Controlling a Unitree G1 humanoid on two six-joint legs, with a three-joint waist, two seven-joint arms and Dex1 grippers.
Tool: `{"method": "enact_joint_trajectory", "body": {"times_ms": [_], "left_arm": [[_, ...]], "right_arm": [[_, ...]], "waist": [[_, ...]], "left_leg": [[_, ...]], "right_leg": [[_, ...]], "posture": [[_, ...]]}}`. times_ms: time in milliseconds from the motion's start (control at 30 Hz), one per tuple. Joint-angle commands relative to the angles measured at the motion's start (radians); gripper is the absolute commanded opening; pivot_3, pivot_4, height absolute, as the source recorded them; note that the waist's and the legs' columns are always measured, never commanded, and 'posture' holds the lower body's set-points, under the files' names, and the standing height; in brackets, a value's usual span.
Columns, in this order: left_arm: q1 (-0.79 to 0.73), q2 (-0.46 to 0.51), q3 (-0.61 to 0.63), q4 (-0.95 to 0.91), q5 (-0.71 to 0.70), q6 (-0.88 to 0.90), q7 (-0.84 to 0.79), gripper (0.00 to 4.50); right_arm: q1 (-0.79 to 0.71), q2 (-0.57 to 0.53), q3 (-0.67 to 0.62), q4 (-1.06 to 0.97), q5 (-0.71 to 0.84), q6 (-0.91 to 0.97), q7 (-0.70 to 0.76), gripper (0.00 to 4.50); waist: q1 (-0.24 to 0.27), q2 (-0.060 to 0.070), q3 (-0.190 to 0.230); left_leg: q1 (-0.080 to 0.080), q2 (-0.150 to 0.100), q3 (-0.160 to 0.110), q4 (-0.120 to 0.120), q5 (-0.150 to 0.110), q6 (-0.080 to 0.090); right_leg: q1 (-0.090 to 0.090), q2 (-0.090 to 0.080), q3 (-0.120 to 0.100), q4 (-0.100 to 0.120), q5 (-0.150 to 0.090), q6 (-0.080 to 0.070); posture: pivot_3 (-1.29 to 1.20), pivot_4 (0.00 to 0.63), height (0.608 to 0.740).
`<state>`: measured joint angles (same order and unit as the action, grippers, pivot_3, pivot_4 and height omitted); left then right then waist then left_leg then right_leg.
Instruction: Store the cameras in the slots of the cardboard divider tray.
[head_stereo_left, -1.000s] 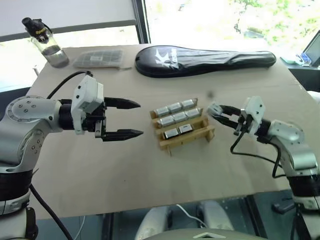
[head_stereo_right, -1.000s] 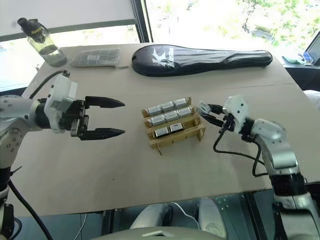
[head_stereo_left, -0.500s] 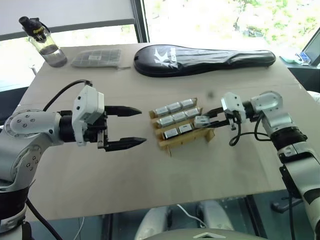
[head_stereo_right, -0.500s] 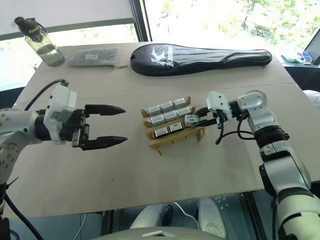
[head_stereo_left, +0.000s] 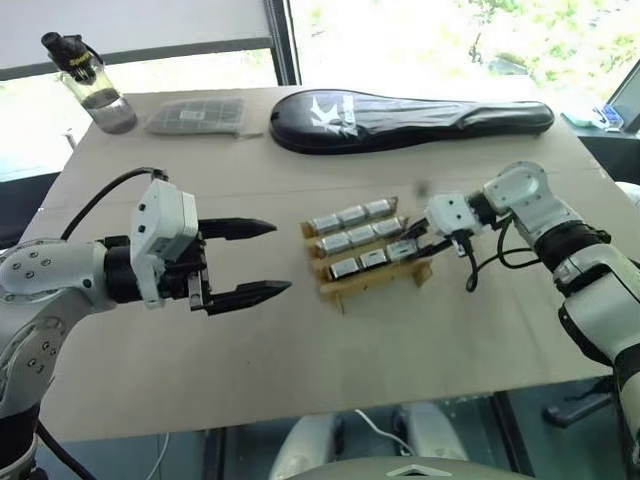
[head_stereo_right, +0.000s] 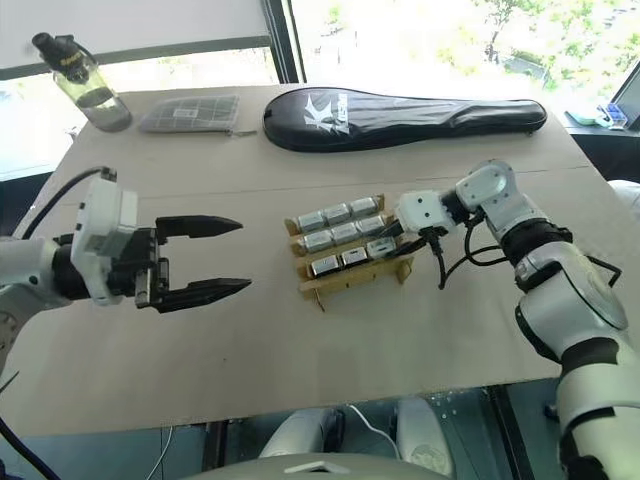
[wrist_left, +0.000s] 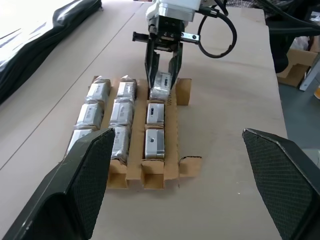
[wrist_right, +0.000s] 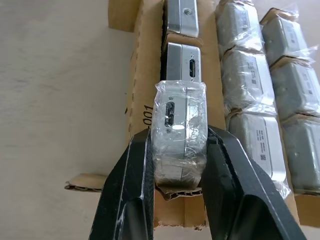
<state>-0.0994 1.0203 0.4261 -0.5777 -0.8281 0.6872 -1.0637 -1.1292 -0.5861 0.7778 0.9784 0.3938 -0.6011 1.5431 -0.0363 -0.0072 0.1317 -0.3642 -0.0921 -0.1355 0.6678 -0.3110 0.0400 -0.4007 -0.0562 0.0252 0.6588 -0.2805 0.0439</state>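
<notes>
The cardboard divider tray (head_stereo_left: 375, 281) sits mid-table with several plastic-wrapped silver cameras (head_stereo_left: 350, 215) in its slots. Both far rows are full. In the near row two cameras (wrist_left: 155, 127) lie side by side. My right gripper (head_stereo_left: 405, 248) is shut on one more camera (wrist_right: 179, 120), held at the mouth of that row's right-end slot, its lower end touching the cardboard (wrist_right: 145, 90). How deep it sits I cannot tell. My left gripper (head_stereo_left: 276, 259) hangs open and holds nothing, to the left of the tray, pointing at it.
A clear water bottle (head_stereo_left: 90, 85) stands at the far left corner, with a flat grey gridded packet (head_stereo_left: 197, 115) beside it. A long black racket case (head_stereo_left: 410, 112) lies along the far edge. Bare table lies in front of the tray.
My right gripper swung in from the tray's right side with the camera and lowered it to the near row's end slot. The left gripper drew back slightly and stayed open.
</notes>
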Motion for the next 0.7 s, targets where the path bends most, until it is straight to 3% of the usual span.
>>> {"method": "enact_joint_trajectory", "body": {"times_ms": [33, 167, 400, 533, 700], "left_arm": [[0.010, 0.010, 0.039, -0.031, -0.017, -0.001, 0.013, 4.25], [0.011, 0.007, 0.037, -0.039, -0.022, 0.000, 0.027, 4.25], [0.017, 0.009, 0.034, -0.039, -0.031, -0.001, 0.031, 4.25], [0.024, -0.020, 0.013, -0.034, -0.041, -0.001, 0.054, 4.25], [0.091, -0.114, -0.001, 0.009, -0.001, -0.033, 0.114, 4.25]], "right_arm": [[-0.012, -0.027, 0.100, -0.005, 0.015, -0.054, 0.071, 0.75], [-0.035, 0.008, 0.096, 0.056, 0.023, -0.048, 0.071, 0.75], [-0.034, -0.013, 0.073, 0.054, 0.060, 0.006, 0.071, 3.95], [0.022, -0.141, 0.034, -0.143, 0.229, 0.211, 0.071, 3.95], [0.168, -0.210, -0.196, -0.271, 0.309, 0.381, 0.067, 3.95]], "waist": [[0.000, 0.000, 0.000], [-0.001, 0.000, 0.000], [-0.003, 0.002, 0.001], [0.004, 0.003, 0.002], [-0.002, 0.004, 0.002]], "left_leg": [[0.000, 0.000, 0.000, 0.000, 0.000, 0.000], [0.000, 0.000, -0.001, -0.001, 0.000, 0.000], [0.000, 0.000, -0.001, -0.001, 0.000, 0.000], [-0.001, 0.000, -0.002, 0.000, 0.000, 0.000], [-0.002, 0.000, -0.001, -0.001, 0.000, 0.000]], "right_leg": [[0.000, 0.000, 0.000, 0.000, 0.000, 0.000], [0.000, 0.000, -0.002, -0.001, 0.000, 0.000], [0.001, 0.000, -0.002, -0.001, 0.000, 0.000], [0.000, -0.001, -0.003, -0.001, 0.000, 0.000], [0.001, -0.001, -0.002, -0.002, 0.000, 0.000]], "posture": [[0.00, 0.150, 0.740], [0.00, 0.150, 0.740], [0.00, 0.150, 0.740], [0.00, 0.150, 0.740], [0.00, 0.150, 0.740]]}}
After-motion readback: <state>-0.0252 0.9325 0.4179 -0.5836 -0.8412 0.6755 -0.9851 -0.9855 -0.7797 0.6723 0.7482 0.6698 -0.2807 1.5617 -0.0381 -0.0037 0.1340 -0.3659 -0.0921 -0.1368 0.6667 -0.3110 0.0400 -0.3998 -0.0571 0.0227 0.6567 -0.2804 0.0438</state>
